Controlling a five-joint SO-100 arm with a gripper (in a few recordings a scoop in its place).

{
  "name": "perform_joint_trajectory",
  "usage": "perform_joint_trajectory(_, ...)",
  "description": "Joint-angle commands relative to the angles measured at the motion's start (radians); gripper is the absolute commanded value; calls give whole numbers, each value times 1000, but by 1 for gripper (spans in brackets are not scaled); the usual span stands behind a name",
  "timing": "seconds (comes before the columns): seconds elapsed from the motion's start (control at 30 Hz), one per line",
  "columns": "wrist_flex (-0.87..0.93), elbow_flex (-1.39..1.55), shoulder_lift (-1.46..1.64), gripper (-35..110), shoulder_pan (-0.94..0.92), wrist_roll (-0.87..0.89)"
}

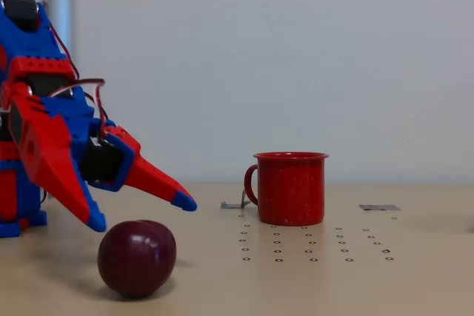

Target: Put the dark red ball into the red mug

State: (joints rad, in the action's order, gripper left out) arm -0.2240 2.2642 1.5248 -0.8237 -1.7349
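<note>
The dark red ball (137, 257) rests on the table at the lower left of the fixed view, glossy and maroon. Just above it, my red and blue gripper (141, 213) points down to the right with its jaws spread open and nothing between them; one fingertip (96, 222) hangs near the ball's upper left, the other (185, 202) reaches out to the right above it. The red mug (289, 188) stands upright to the right of the ball, handle facing left, well apart from the gripper.
The beige table (415, 279) carries a grid of small dark dots in front of the mug. Two small grey tabs (379, 207) lie near its far edge. A plain pale wall stands behind.
</note>
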Motion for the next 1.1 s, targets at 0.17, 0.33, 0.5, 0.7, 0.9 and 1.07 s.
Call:
perform_joint_trajectory(0.17,-40,-18,14,46,18,-41)
perform_joint_trajectory(0.33,-38,-18,-12,46,-17,-89)
perform_joint_trajectory(0.5,-38,-37,-55,46,-34,-118)
perform_joint_trajectory(0.7,-38,-60,-92,46,-29,-106)
perform_joint_trajectory(0.9,-31,-78,-114,43,-31,-100)
perform_joint_trajectory(1.07,-25,-103,-135,41,-28,-95)
